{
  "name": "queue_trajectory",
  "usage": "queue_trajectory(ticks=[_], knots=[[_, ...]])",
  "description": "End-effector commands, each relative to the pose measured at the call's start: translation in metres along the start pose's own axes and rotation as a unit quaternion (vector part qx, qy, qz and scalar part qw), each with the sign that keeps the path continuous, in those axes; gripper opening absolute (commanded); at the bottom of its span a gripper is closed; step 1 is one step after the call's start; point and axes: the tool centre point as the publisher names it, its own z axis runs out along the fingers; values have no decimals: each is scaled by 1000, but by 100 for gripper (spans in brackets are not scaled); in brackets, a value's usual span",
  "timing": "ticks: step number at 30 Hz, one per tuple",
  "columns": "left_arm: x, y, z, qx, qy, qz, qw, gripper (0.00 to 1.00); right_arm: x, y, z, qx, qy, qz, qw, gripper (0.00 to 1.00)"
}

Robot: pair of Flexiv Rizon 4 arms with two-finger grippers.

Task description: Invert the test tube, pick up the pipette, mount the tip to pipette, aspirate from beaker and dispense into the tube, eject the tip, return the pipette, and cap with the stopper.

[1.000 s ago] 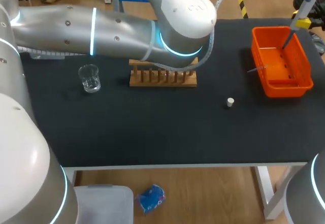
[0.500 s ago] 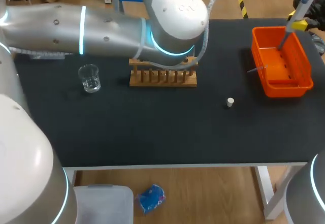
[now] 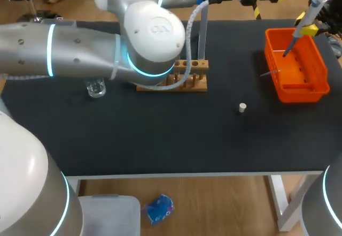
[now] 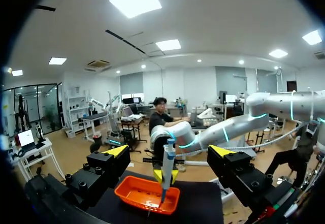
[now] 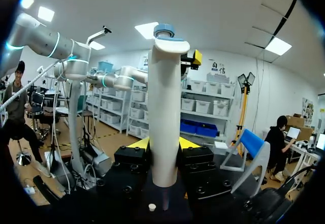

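Pipette (image 3: 308, 12) sits clamped in right gripper (image 5: 163, 144) above orange bin (image 3: 305, 93) (tip mounting looks current), test tube (image 3: 202, 35) upright in wooden rack (image 3: 176, 84), left gripper (image 4: 167, 154) spread and empty; aspirate, dispense, eject, return, stopper (image 3: 242, 107) all remain.

The white plastic pipette (image 5: 163, 112) with its pale blue cap is gripped between the right jaws, which are black with yellow fingertips (image 5: 138, 144). The left jaws are black too, spread wide, with yellow fingertips (image 4: 118, 150). Ahead of them is the bright orange slotted plastic basket (image 4: 134, 191). The desk (image 3: 160, 139) is matte black. On it are a tan wooden rack (image 3: 187, 85), a clear glass beaker (image 3: 96, 90) and a small white stopper (image 3: 242, 107). The silver left arm (image 3: 80, 54) bears glowing cyan rings.
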Motion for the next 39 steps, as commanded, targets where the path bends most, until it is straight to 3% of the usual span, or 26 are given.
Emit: queue_trajectory(ticks=[1, 20, 26, 39], knots=[[2, 6, -31, 26, 3, -1, 1000, 100, 15, 9, 31, 38, -55, -1, 998, 0], [2, 6, -31, 26, 3, -1, 1000, 100, 15, 9, 31, 38, -55, -1, 998, 0], [5, 25, -62, -1, 10, 21, 1000, 100, 32, 5, 57, 52, -65, 17, 996, 0], [22, 62, -128, -2, -35, 11, 999, 100, 66, -3, 127, 45, -77, 25, 996, 0]])
